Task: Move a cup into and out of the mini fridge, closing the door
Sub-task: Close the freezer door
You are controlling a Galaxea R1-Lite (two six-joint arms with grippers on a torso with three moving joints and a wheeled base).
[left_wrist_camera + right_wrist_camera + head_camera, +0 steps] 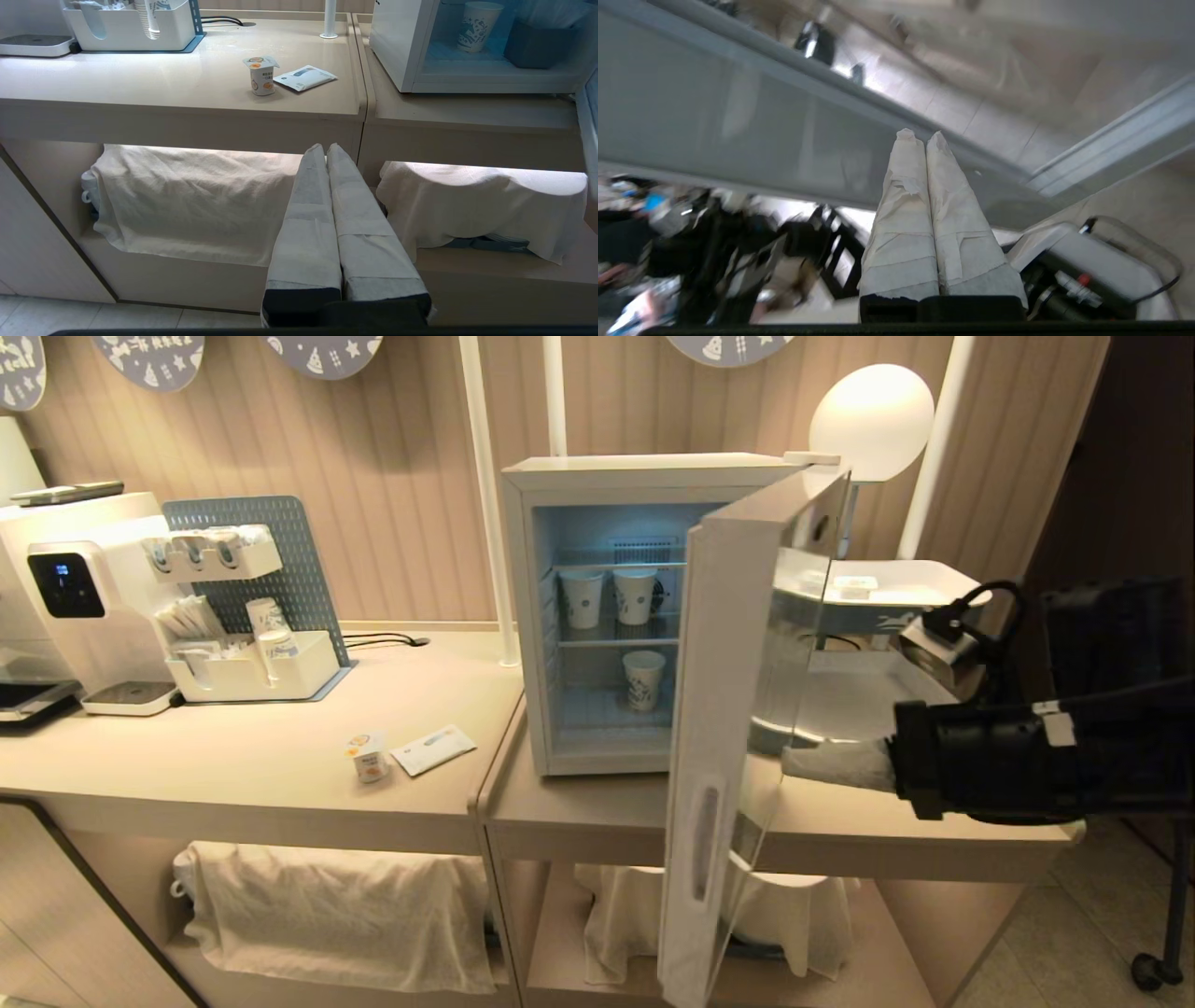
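I'm bringing my right gripper (789,763), fingers pressed together and empty, at the door (719,728) glass, right of centre. The cup (368,757) is sitting lower left, outside the mini fridge (597,476). Risk: I'm shutting it too soon. Left gripper (325,148) is closed, idle.

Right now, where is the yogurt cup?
In the head view the cup stands on the left counter, outside the mini fridge, beside a flat white packet lying on its fridge side.

The head view is looking down at the fridge (597,616); the left wrist view is looking down at the counter; the right wrist view is hugging the door (738,126).
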